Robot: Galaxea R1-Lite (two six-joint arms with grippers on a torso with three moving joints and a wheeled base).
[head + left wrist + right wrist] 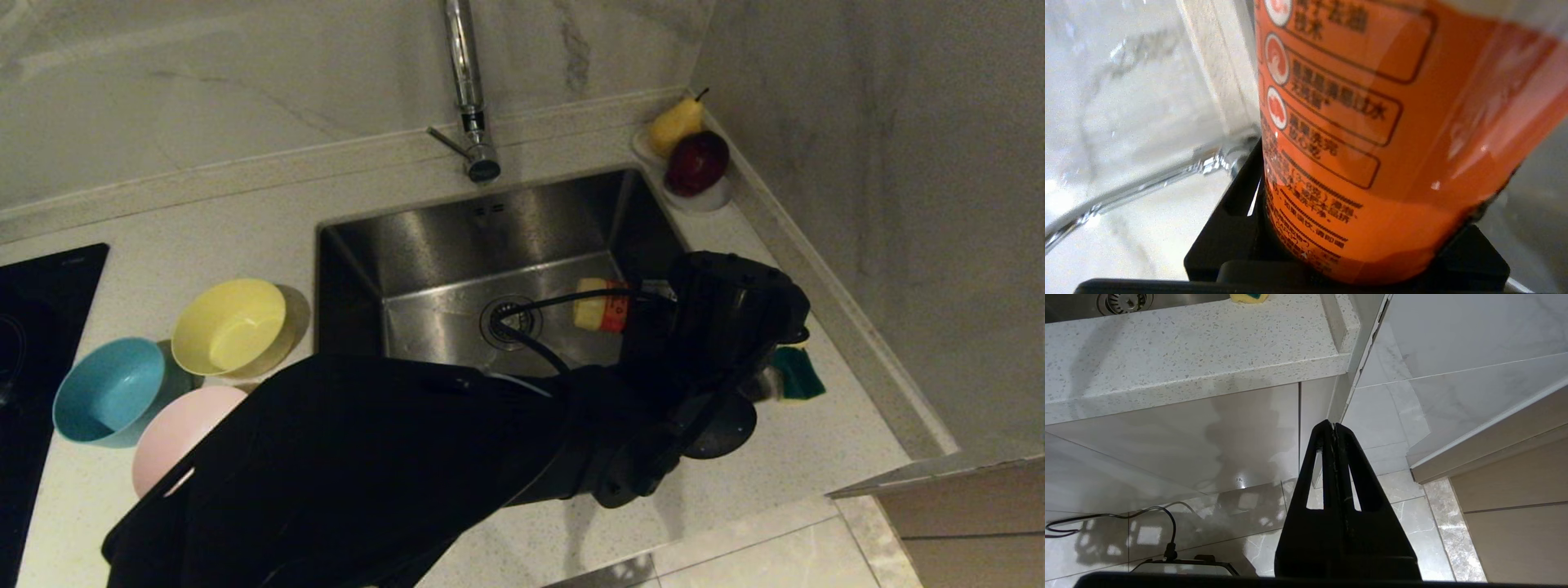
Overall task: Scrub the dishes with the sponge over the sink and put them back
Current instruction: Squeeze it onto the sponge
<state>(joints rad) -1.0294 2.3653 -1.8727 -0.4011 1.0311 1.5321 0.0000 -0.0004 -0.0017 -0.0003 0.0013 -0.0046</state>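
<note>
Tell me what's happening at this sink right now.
The left gripper holds an orange-labelled bottle over the sink. The yellow bowl, blue bowl and pink bowl sit on the counter beside it; the sponge lies on the other side. The right gripper hangs shut in front of the counter.

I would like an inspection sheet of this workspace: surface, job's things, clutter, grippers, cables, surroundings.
Surface: speckled pale stone counter around a square stainless steel sink.
Job's things: pale yellow plastic bowl, light blue bowl and pale pink bowl left of the sink; green-and-yellow sponge on the counter to its right.
Clutter: yellow pear and dark red apple on a small white dish in the corner.
Grippers: left gripper holds an orange-labelled bottle over the sink; right gripper shut, parked in front of the counter.
Cables: black cable along the left arm.
Surroundings: chrome tap, black hob, marble walls.
</note>
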